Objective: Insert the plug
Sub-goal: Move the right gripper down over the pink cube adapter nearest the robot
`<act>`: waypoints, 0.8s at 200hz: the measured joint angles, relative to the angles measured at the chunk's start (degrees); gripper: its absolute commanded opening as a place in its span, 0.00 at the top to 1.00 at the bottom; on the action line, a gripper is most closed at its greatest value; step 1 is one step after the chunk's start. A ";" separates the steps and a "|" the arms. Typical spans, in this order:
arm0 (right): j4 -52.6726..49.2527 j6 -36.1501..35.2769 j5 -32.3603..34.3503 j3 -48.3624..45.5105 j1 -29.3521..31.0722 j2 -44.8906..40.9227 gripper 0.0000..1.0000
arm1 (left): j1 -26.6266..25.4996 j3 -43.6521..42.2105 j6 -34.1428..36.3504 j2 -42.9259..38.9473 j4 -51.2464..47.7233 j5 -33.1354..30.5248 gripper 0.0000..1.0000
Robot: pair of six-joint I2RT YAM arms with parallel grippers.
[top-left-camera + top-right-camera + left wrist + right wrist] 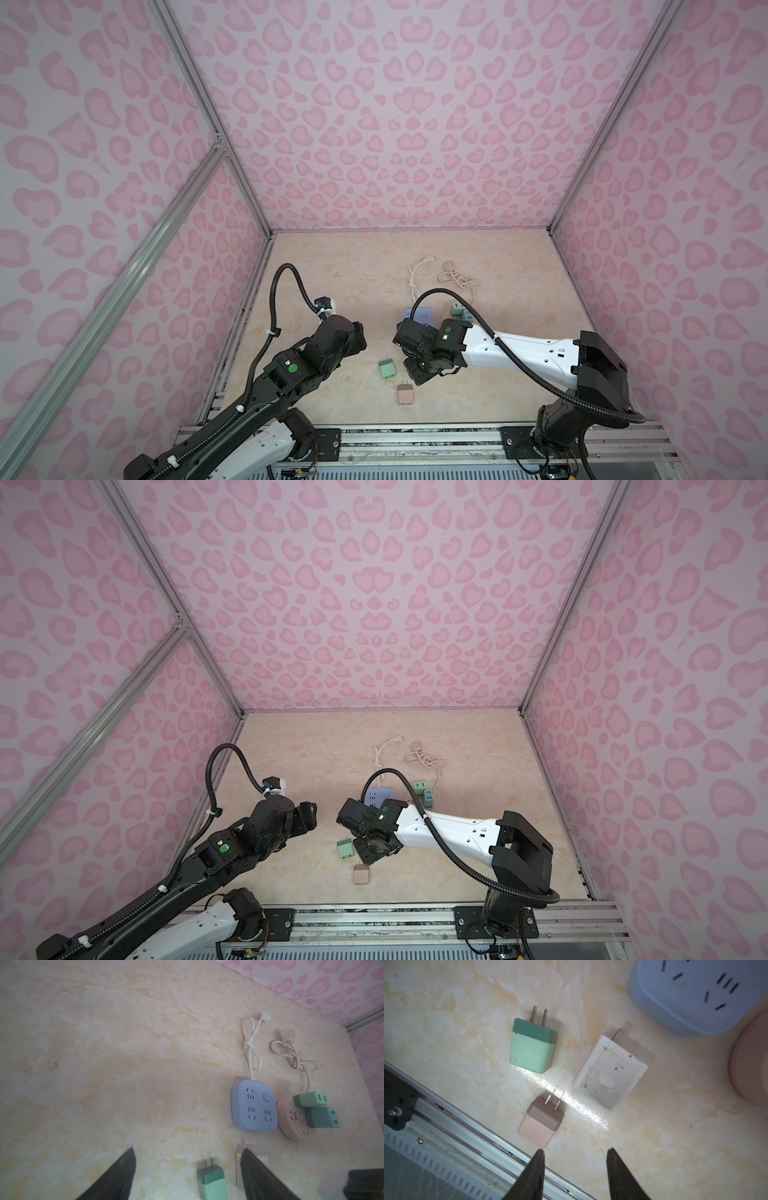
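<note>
Pink-spotted walls box in a marbled beige worktop (332, 270). In both top views my right arm (519, 353) reaches across toward the middle, and my left arm (332, 340) faces it from the other side. Two loose plugs show by my right wrist: the pink plug (405, 394) toward the front rail and the green plug (387, 368) just beyond it. The blue power strip (378, 796) sits farther back, partly hidden by that arm. My right arm is plainly the nearer to both plugs.

In the left wrist view my left jaws stand spread and empty. The green plug (212, 1182) lies on the worktop ahead of them, prongs aimed at the strip. Beside the strip a round pink socket (295, 1124) already carries two green adapters (311, 1098).

In the right wrist view my right jaws are parted with nothing between them. The pink plug lies just ahead of one tip, not in line with the gap. Its long axis runs away from me, prongs leading toward the strip. The green plug and a scuffed white plug (610, 1072) lie farther off. I judge the pink plug the likeliest pick: a sidestep should centre it before I close across its flanks; nothing is inserted yet
</note>
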 measured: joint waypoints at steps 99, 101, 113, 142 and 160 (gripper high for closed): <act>6.40 5.75 -3.45 -3.04 3.48 5.79 0.36 | 0.50 -0.31 -1.25 -3.13 -2.32 1.22 0.18; 6.49 5.79 -3.50 -3.10 3.45 5.84 0.36 | 0.50 -0.33 -1.25 -3.13 -2.32 1.25 0.18; 7.34 6.12 -4.44 -3.52 3.10 6.49 0.36 | 0.61 -0.48 -1.40 -3.10 -2.43 1.27 0.18; 9.01 6.84 -5.55 -4.20 2.56 7.28 0.36 | 0.59 -0.63 -1.40 -2.93 -2.51 1.38 0.18; 9.90 6.99 -5.92 -4.09 2.38 7.85 0.37 | 0.59 -0.79 -1.46 -2.80 -2.64 1.79 0.18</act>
